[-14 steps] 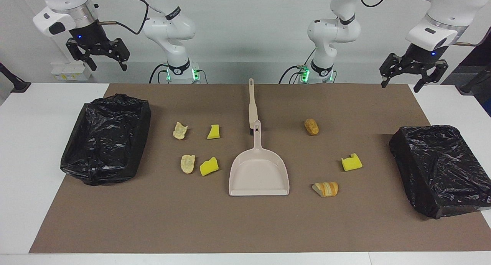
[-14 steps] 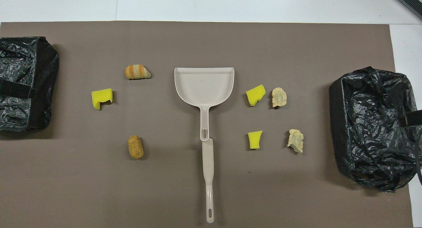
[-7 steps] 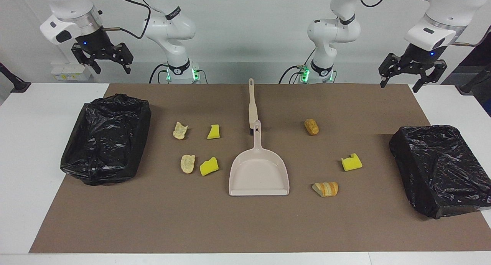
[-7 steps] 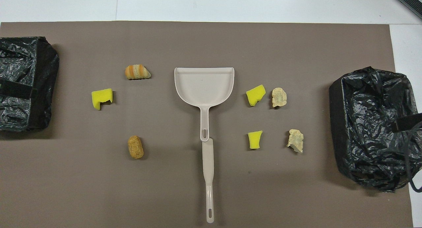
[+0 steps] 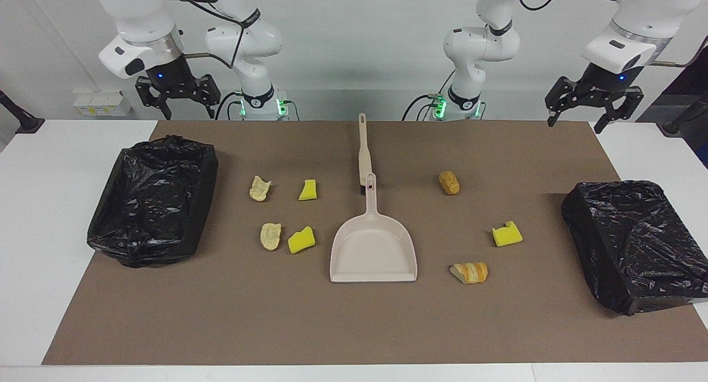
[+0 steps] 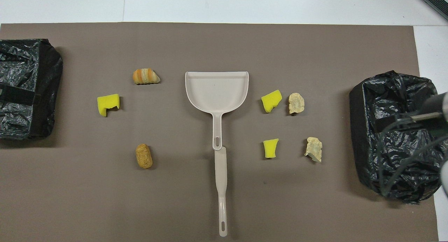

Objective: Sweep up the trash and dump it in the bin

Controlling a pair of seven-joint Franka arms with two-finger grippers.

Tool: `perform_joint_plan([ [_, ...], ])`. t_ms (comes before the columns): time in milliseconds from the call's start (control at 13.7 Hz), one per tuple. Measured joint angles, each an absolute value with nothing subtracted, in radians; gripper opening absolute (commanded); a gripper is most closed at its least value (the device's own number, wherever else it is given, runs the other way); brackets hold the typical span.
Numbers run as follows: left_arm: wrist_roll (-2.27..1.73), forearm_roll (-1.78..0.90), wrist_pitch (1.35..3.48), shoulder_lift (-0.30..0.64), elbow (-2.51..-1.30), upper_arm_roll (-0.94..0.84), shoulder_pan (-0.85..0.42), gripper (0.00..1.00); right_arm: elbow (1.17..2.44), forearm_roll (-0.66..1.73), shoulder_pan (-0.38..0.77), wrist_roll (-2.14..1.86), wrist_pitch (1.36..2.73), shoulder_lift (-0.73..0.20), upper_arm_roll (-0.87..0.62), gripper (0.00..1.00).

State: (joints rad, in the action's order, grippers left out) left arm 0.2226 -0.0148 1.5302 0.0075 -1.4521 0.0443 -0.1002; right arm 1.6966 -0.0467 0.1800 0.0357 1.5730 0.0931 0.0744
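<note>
Nothing is swept yet. Seven trash scraps [image 5: 301,240] lie mid-frame around the dustpan [image 5: 374,253]; the brush [image 5: 363,150] lies above. Right gripper [image 5: 176,96], upper left, and left gripper [image 5: 593,103], upper right, hang open-fingered; next, grasp the dustpan handle.

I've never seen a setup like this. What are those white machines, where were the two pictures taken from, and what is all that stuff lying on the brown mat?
The white machines are two robot arms, each ending in a two-finger claw. One picture faces them from across the table; the other looks down from above their end. The right gripper and left gripper both hang open in the air, holding nothing. On the brown mat lie a beige dustpan and a brush, its head meeting the dustpan's handle end. Seven trash scraps surround them, such as a yellow sponge chunk and a bread piece. A bag-lined bin stands at each end.
</note>
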Motion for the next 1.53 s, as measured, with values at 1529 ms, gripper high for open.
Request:
perform_joint_plan([
  [1529, -0.031, -0.022, 1.603, -0.2, -1.886, 0.026, -0.384, 1.0, 1.655, 0.12, 0.7, 0.711, 2.029, -0.404, 0.069, 1.0],
])
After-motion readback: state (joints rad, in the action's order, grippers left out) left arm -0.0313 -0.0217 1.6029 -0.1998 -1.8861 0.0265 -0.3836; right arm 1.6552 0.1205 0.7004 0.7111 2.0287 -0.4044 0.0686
